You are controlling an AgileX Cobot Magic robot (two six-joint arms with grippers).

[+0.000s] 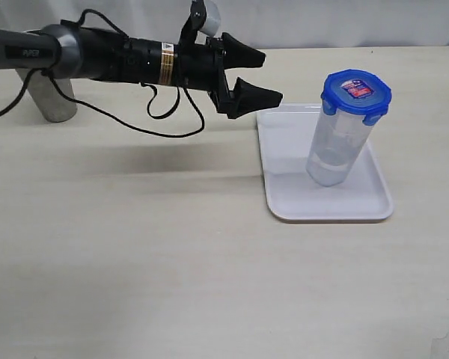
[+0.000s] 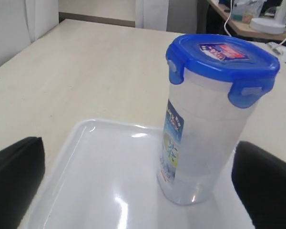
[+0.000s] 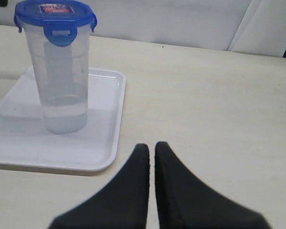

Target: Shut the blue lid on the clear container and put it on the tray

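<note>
The blue lid caps the clear container, upright on the tray right of centre; my left claw gapes, my right claw is pinched together.

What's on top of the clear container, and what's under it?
The blue lid caps the clear container, its visible tabs folded down. The container stands on the tray; the tray surface beneath its base is covered.

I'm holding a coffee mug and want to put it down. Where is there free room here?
The widest bare stretch is the table in front of the tray and arm. On the tray, the strip left of the clear container is free. It is tight at the tray's far left corner, where the open left gripper hovers.
</note>
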